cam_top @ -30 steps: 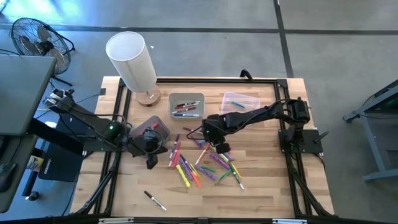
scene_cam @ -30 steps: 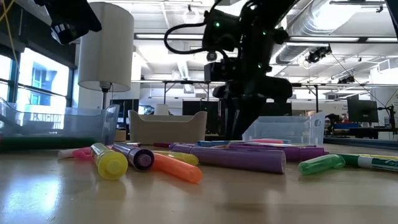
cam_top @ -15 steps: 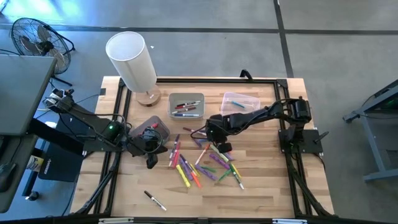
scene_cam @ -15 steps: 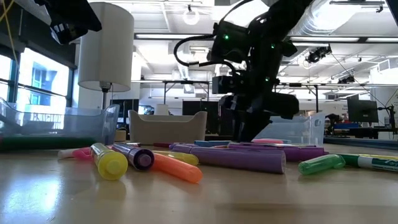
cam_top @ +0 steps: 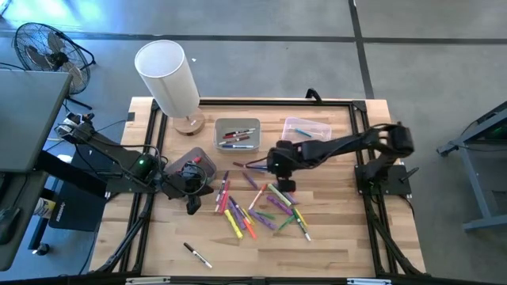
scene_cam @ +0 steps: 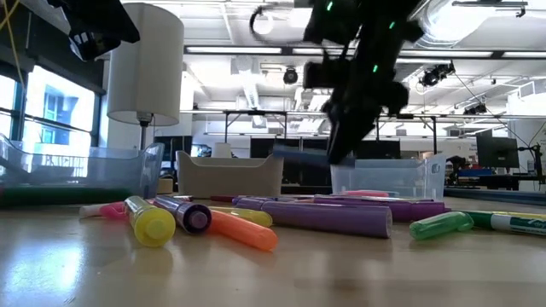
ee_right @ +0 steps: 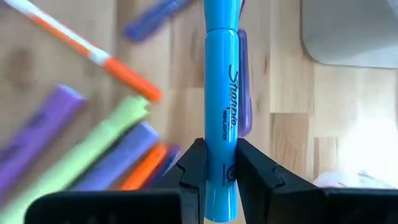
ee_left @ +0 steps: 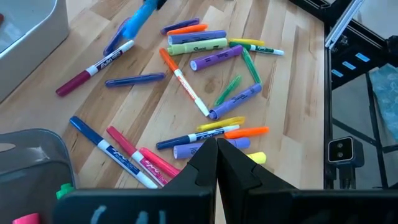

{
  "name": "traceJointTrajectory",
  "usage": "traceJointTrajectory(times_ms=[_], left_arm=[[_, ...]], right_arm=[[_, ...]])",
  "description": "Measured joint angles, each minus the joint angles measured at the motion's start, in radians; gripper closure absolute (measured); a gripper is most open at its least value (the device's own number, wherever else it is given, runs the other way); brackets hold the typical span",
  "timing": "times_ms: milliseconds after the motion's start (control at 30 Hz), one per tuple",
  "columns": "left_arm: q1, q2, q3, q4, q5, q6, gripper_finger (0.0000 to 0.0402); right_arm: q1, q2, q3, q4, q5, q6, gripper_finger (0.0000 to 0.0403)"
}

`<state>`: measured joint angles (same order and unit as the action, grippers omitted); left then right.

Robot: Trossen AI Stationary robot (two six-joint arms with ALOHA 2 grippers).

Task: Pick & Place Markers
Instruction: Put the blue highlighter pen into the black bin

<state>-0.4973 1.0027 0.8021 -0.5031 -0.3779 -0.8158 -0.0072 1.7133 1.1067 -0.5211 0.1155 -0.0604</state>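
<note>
Several markers (cam_top: pixel 253 207) in many colours lie scattered on the wooden table (cam_top: pixel 333 245), and they also show in the left wrist view (ee_left: pixel 205 74). Over the far side of this pile my right gripper (cam_top: pixel 277 163) is shut on a blue highlighter (ee_right: pixel 222 74). In the low view it hangs well above the tabletop (scene_cam: pixel 343 141). Left of the pile, my left gripper (cam_top: pixel 192 207) hovers above the wood, shut and holding nothing (ee_left: pixel 216 152). My right gripper pinches the blue highlighter's barrel near one end (ee_right: pixel 222 163) between its two fingers (ee_right: pixel 194 163). The fingers come steeply from above and lie across the barrel, whose long remainder sticks out past them. The highlighter is lifted clear of the table and the other markers.
A grey bin (cam_top: pixel 238 133) with a few markers and a clear bin (cam_top: pixel 307 127) stand behind the pile. A lamp (cam_top: pixel 168 75) stands at the far left, a dark container (cam_top: pixel 196 163) sits by my left gripper, and a lone black marker (cam_top: pixel 198 255) lies near the front edge.
My right gripper has risen from the pile, drawn back a little toward the table's right and far side, and rolled. The blue highlighter has come up with it, clear of the other markers.
</note>
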Motion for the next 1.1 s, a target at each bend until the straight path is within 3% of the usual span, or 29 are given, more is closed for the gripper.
traceJointTrajectory(times_ms=[267, 433, 567, 667, 933, 1100], left_arm=[[0.0, 0.0, 0.0, 0.0, -0.035, 0.023, 0.0401], [0.0, 0.0, 0.0, 0.052, -0.173, 0.057, 0.0401], [0.001, 0.001, 0.0, 0.11, -0.331, 0.095, 0.0401], [0.001, 0.001, 0.001, 0.119, -0.377, 0.123, 0.0401], [0.001, -0.047, 0.002, 0.063, -0.272, 0.136, 0.04], [0.0, -0.136, 0.002, -0.008, -0.252, 0.139, 0.04]], right_arm=[[0.075, -0.254, 0.0, -0.042, 0.078, 0.209, 0.0351], [0.116, -0.331, 0.0, 0.033, 0.131, 0.323, 0.0351], [0.146, -0.332, 0.0, 0.173, 0.152, 0.333, 0.0351], [0.161, -0.325, 0.001, 0.262, 0.175, 0.34, 0.0351], [0.163, -0.234, 0.015, 0.453, 0.189, 0.374, 0.0351], [0.129, -0.049, 0.174, 0.492, 0.145, 0.349, 0.0351]])
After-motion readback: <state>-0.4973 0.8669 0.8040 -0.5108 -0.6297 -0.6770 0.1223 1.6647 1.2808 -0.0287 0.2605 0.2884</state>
